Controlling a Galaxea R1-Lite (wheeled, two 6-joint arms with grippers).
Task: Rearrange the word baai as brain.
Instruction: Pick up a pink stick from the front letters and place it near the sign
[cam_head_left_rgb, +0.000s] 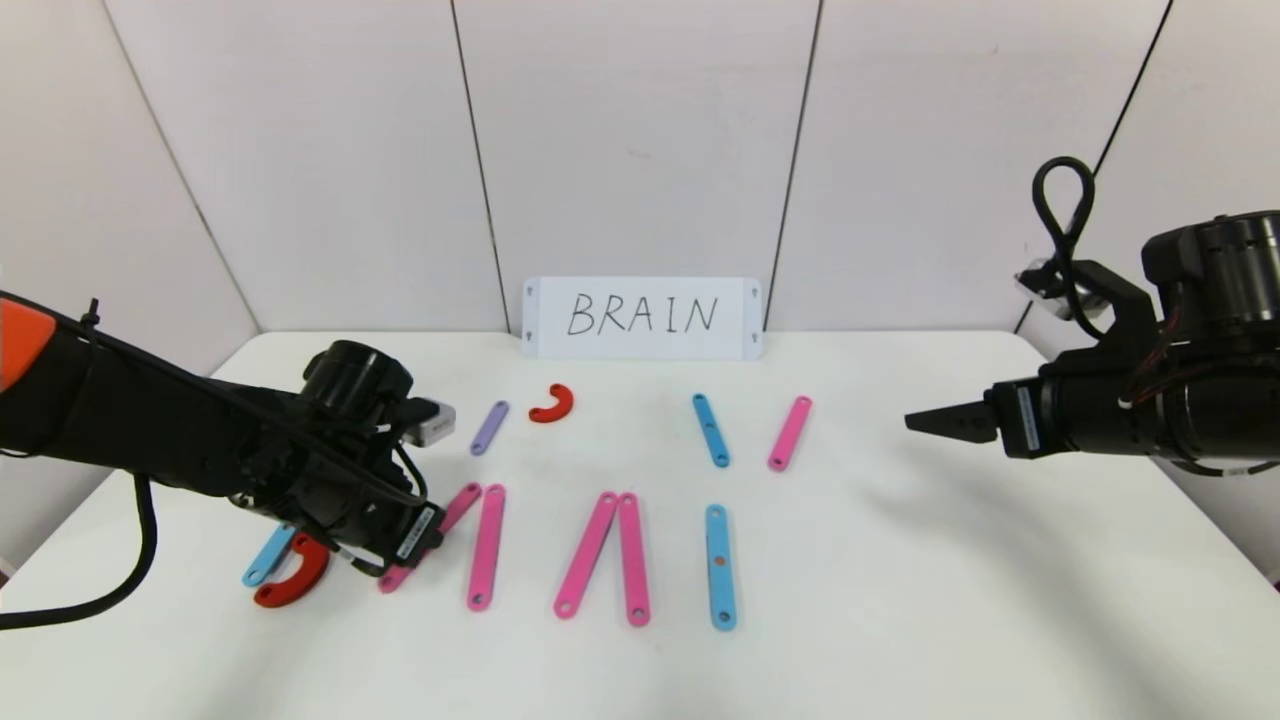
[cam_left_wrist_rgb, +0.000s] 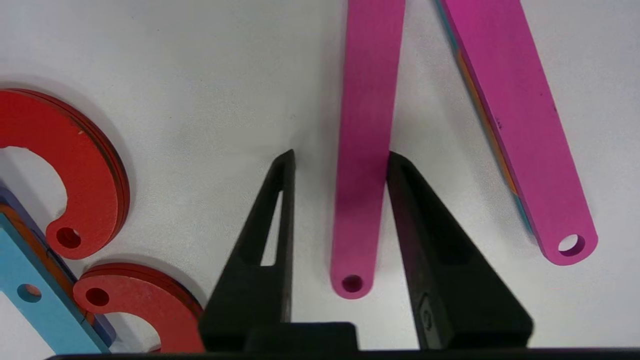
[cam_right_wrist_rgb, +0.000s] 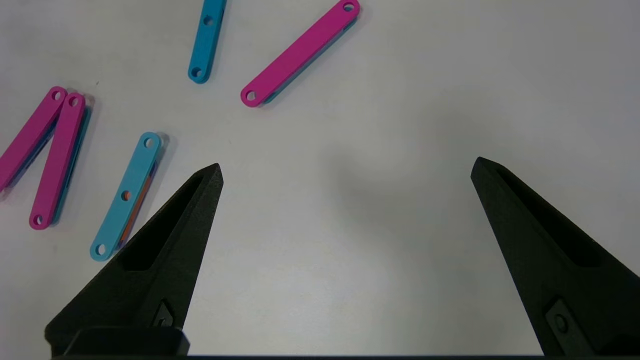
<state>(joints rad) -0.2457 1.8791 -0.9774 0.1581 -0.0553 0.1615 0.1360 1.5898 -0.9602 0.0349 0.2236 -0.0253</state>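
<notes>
The white table (cam_head_left_rgb: 900, 600) carries the flat perforated pieces in two loose rows in front of the white card (cam_head_left_rgb: 641, 317) lettered BRAIN, which stands against the back wall.

Right arm: held above the table's right side, well apart from every piece. The right gripper (cam_right_wrist_rgb: 345, 170) has its jaws spread wide and empty.

Left arm: reaches low over the front left of the table. The left gripper (cam_left_wrist_rgb: 340, 160) straddles a tilted pink bar (cam_left_wrist_rgb: 367, 150). One finger (cam_left_wrist_rgb: 425, 220) touches the bar's edge; the other stands just off the opposite edge, so the jaws are narrowed around the bar but not clamped on both sides.

Front row, left to right: a blue bar (cam_head_left_rgb: 266, 557), two red curves (cam_head_left_rgb: 295, 578), the straddled pink bar, an upright pink bar (cam_head_left_rgb: 486, 547), two pink bars (cam_head_left_rgb: 605, 555) meeting at their tops, a long blue bar (cam_head_left_rgb: 720, 566).

Back row: a purple bar (cam_head_left_rgb: 489, 428), a small red curve (cam_head_left_rgb: 553, 404), a blue bar (cam_head_left_rgb: 710, 430) and a pink bar (cam_head_left_rgb: 789, 433).
</notes>
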